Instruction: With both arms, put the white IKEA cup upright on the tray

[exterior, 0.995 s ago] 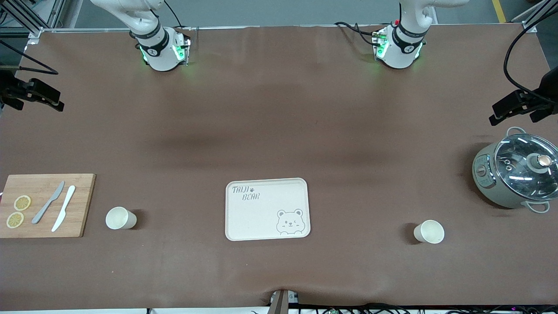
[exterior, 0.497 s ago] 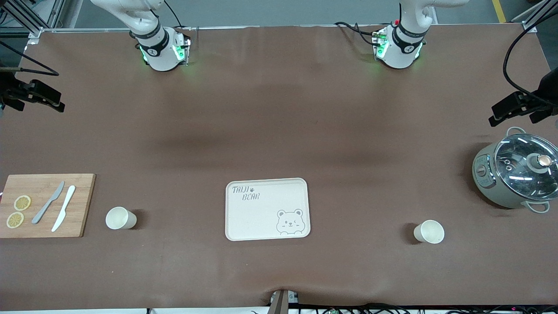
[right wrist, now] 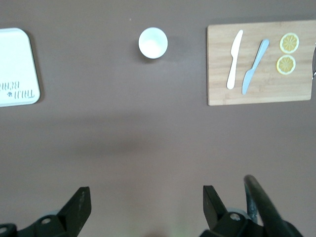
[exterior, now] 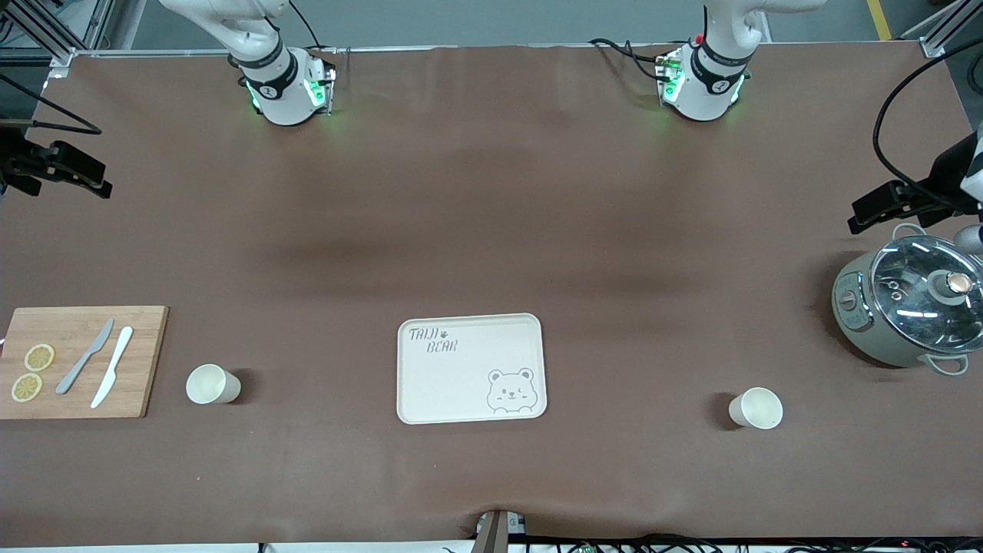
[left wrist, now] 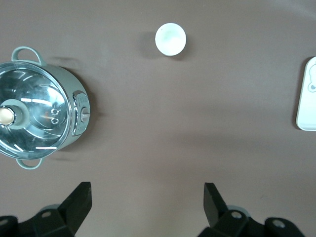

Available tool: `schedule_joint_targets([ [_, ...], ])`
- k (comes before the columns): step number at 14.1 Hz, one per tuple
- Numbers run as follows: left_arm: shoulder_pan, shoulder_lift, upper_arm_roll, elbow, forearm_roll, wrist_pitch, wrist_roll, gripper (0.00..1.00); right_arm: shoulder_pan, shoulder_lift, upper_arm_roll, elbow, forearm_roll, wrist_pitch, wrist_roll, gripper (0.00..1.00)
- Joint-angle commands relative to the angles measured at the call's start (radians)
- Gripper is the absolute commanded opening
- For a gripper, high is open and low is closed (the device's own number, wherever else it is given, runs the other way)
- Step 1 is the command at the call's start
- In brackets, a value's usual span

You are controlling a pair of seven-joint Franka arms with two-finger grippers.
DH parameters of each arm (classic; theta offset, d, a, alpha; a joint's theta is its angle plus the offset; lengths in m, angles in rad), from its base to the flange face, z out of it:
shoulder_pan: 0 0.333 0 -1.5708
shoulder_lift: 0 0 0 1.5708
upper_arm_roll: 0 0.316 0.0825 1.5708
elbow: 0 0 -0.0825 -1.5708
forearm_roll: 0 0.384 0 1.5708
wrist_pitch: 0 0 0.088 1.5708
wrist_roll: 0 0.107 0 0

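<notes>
The cream tray point(exterior: 430, 384) with "TAIJI BEAR" lettering and a bear face lies at the table's middle, near the front camera. One white cup point(exterior: 213, 384) stands mouth up between the tray and the cutting board. A second white cup point(exterior: 756, 408) stands mouth up toward the left arm's end. My left gripper point(exterior: 872, 209) is open and empty, high over the table beside the pot. Its wrist view point(left wrist: 148, 197) shows that cup point(left wrist: 171, 39) and the tray's edge point(left wrist: 307, 94). My right gripper point(exterior: 88, 178) is open and empty over the right arm's end. Its wrist view point(right wrist: 146, 200) shows the other cup point(right wrist: 153, 43) and the tray point(right wrist: 17, 66).
A grey-green pot with a glass lid point(exterior: 910, 307) stands at the left arm's end. A wooden cutting board point(exterior: 81, 361) with two knives and two lemon slices lies at the right arm's end. Brown table surface point(exterior: 491, 230) stretches between the arm bases and the tray.
My left gripper has come down a little. My right gripper has barely moved. The cups and tray have not moved.
</notes>
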State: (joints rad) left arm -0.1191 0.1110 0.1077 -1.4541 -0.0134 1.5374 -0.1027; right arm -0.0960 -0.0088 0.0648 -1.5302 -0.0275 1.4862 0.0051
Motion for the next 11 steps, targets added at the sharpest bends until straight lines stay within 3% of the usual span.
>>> schedule_joint_targets([
  [1, 0.012, 0.041, -0.005, 0.009, 0.021, 0.012, -0.008, 1.00, 0.002, 0.062, 0.001, 0.008, 0.003, 0.061, 0.001, 1.00],
  [7, 0.021, 0.139, -0.003, 0.006, 0.021, 0.114, -0.006, 1.00, -0.011, 0.294, 0.000, 0.113, -0.011, 0.179, -0.046, 1.00],
  [11, 0.021, 0.200, -0.003, 0.006, 0.021, 0.205, -0.006, 1.00, -0.039, 0.423, -0.005, 0.125, -0.019, 0.333, -0.050, 1.00],
])
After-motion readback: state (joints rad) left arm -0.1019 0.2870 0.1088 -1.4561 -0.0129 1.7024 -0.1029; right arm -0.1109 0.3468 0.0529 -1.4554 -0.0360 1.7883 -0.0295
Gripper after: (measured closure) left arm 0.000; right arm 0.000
